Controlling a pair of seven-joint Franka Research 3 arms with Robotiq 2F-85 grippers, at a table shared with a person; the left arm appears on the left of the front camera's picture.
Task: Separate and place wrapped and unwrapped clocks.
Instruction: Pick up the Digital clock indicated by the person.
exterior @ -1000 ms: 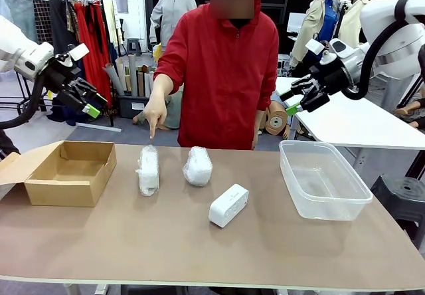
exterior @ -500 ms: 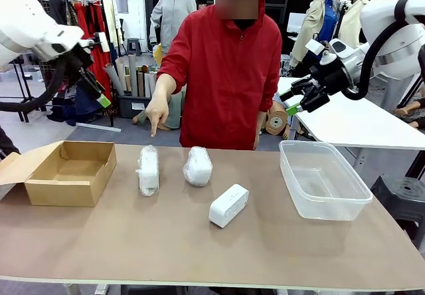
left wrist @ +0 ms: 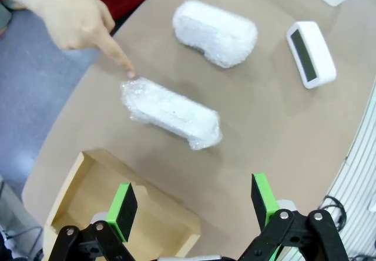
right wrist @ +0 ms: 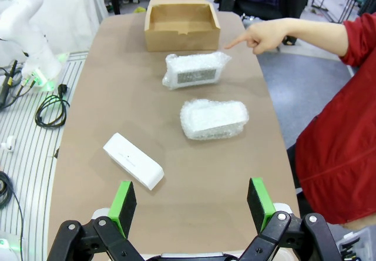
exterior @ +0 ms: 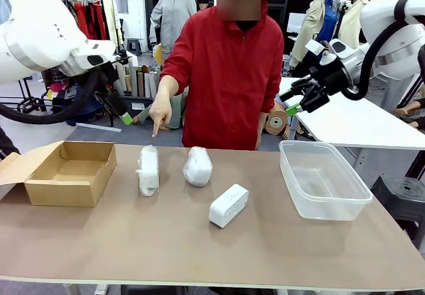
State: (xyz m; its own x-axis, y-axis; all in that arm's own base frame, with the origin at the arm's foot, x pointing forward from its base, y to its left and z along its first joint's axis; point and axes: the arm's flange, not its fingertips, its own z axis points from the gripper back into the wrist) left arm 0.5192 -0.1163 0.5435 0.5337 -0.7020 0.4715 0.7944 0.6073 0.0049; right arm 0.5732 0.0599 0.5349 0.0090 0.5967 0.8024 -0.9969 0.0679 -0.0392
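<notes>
Clearly the sorting has not begun: both wrapped clocks and the bare white clock (exterior: 228,205) lie on the table (exterior: 166,248) between the cardboard box (exterior: 66,192) and the clear plastic tub (exterior: 332,210). The person's hand (exterior: 157,114) points one finger down at the left wrapped clock (exterior: 148,169), with the second wrapped clock (exterior: 197,166) just beside it. The left gripper (left wrist: 194,199) hovers high above that spot, jaws spread and empty; the right gripper (exterior: 295,99) hangs off past the tub, also spread and empty. Likely next: lower the left gripper, straddle the bundle's narrow width, and close gently on the slippery wrap
</notes>
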